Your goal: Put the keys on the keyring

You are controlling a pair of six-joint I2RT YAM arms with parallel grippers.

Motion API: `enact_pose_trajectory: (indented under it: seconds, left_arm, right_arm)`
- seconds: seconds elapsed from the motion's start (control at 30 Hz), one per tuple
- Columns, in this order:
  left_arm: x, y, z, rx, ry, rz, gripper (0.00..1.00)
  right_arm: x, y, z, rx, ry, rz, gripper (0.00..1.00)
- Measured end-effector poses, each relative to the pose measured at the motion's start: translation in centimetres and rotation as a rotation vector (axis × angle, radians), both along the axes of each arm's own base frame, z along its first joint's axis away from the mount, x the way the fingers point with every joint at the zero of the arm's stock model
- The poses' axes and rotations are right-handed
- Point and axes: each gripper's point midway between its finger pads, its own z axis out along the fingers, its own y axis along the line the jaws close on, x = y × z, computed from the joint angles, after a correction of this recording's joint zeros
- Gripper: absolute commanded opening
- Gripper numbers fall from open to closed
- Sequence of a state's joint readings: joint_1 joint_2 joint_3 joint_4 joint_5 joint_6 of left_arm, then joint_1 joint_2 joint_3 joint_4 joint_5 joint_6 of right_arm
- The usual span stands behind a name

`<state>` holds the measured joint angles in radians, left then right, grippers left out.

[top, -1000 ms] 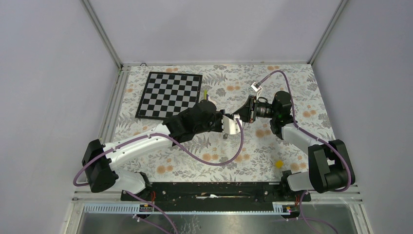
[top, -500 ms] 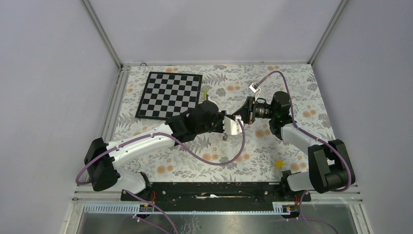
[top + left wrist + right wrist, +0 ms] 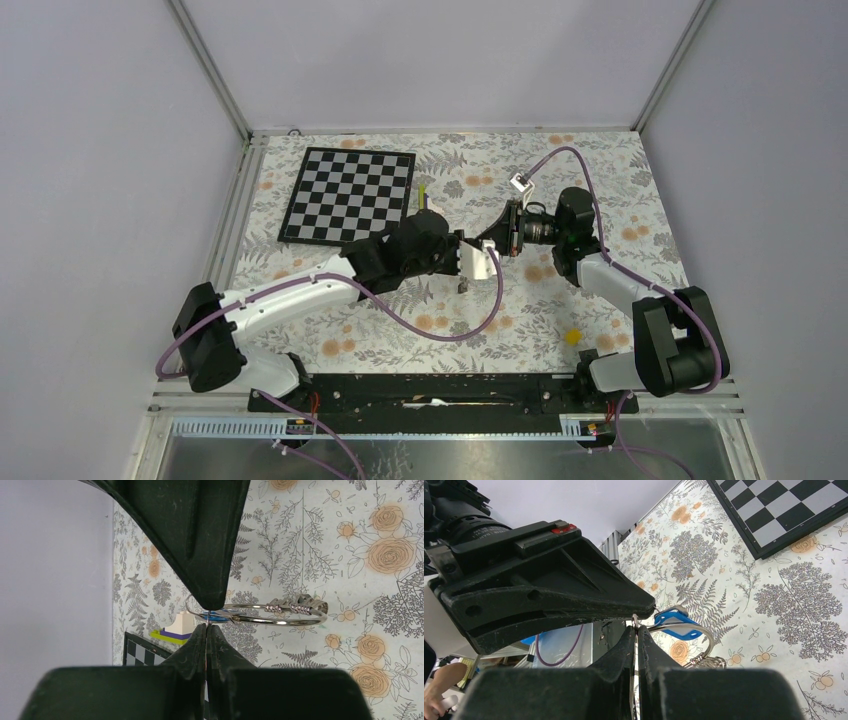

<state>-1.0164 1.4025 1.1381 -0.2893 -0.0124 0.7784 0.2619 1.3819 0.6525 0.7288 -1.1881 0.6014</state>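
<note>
Both grippers meet tip to tip above the middle of the floral table. The keyring (image 3: 280,621) is a silvery wire ring with coiled pieces, hanging level between them. A key with a bright blue head (image 3: 674,622) lies against the ring at the pinch point. My right gripper (image 3: 636,630) is shut on the ring's wire (image 3: 706,640). My left gripper (image 3: 206,626) is shut on a thin metal strip leading up to the blue key (image 3: 216,615). From above, the left gripper (image 3: 470,262) and right gripper (image 3: 492,245) hide most of the ring.
A black-and-white chessboard (image 3: 348,193) lies at the back left. A small stack of white, purple and green blocks (image 3: 175,629) stands beside it. A small yellow block (image 3: 572,337) sits near the right arm's base. A purple cable (image 3: 440,325) loops over the table.
The left arm's forearm has shifted slightly. Both grippers stay shut and pressed together at the same spot.
</note>
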Motion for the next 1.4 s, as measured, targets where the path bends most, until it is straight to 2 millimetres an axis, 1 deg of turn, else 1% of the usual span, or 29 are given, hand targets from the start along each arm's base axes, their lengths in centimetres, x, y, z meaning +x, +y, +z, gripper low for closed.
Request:
enact_pose_trajectory:
  seconds: [0.17, 0.33, 0.73, 1.17, 1.4]
  left_arm:
    - [-0.3, 0.2, -0.8, 0.011, 0.006, -0.003, 0.00]
    - [-0.4, 0.4, -1.0, 0.015, 0.011, -0.002, 0.00]
    - [-0.6, 0.6, -0.3, -0.008, 0.013, 0.005, 0.00]
    - [-1.3, 0.4, -0.1, -0.006, 0.014, -0.011, 0.00]
    - [-1.0, 0.1, 1.0, -0.018, -0.003, -0.003, 0.00]
  right_arm:
    - [-0.1, -0.1, 0.1, -0.002, -0.004, -0.002, 0.00]
    - [-0.1, -0.3, 0.6, 0.002, -0.020, -0.008, 0.00]
    - [0.6, -1.4, 1.3, 0.004, -0.052, -0.051, 0.00]
    - [1.1, -1.4, 1.1, -0.001, -0.037, -0.084, 0.00]
    - [1.3, -1.4, 0.7, -0.004, -0.019, -0.090, 0.00]
